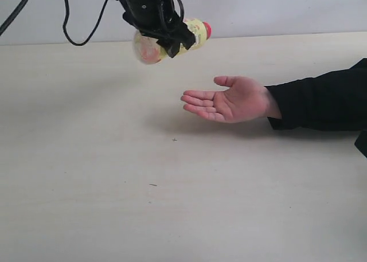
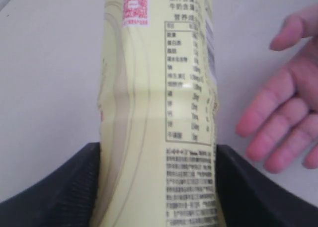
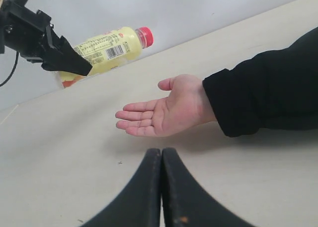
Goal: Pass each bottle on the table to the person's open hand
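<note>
Your left pincer (image 1: 175, 42) grips yellow bottle (image 1: 198, 31) — carry over open hand (image 1: 232, 101), lower before release; right pincer (image 3: 161, 155) closed.

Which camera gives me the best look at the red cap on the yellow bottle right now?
The right wrist view: the red cap shows whole and sharp, side-on. The exterior view shows it too, but smaller. The left wrist view is filled by the yellow bottle and its label, with no cap in frame.

The yellow bottle (image 1: 199, 31) is smooth, slightly glossy plastic, the table (image 1: 114, 187) is matt and smooth, the black sleeve (image 1: 321, 101) is cloth.
</note>
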{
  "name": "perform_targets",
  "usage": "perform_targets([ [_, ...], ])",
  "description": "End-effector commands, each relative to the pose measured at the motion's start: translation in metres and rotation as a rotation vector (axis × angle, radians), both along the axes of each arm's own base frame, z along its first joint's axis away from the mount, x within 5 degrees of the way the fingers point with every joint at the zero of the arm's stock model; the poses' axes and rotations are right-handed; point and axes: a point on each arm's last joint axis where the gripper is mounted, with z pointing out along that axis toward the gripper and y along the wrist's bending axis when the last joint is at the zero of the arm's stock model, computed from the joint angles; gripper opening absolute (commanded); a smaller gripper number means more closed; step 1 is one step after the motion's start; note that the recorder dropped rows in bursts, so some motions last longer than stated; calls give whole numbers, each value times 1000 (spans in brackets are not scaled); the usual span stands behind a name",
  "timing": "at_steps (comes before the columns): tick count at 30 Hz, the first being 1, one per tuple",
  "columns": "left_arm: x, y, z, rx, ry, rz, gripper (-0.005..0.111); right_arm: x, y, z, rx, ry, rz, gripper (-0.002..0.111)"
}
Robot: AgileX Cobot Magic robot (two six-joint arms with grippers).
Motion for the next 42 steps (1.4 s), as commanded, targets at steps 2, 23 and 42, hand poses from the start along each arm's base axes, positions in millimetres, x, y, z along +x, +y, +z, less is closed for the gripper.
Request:
perform_targets([
  [2,-33,-30,17,-43,1,32,0,0,-1,0,-11,-11,-4,0],
  [23,-80,-104,-41,-151,39,461,0,0,-1,0,-11,-11,-4,0],
  [42,-79,-109,-53,-138,42,419,80,0,-1,0,-11,-11,-4,0],
])
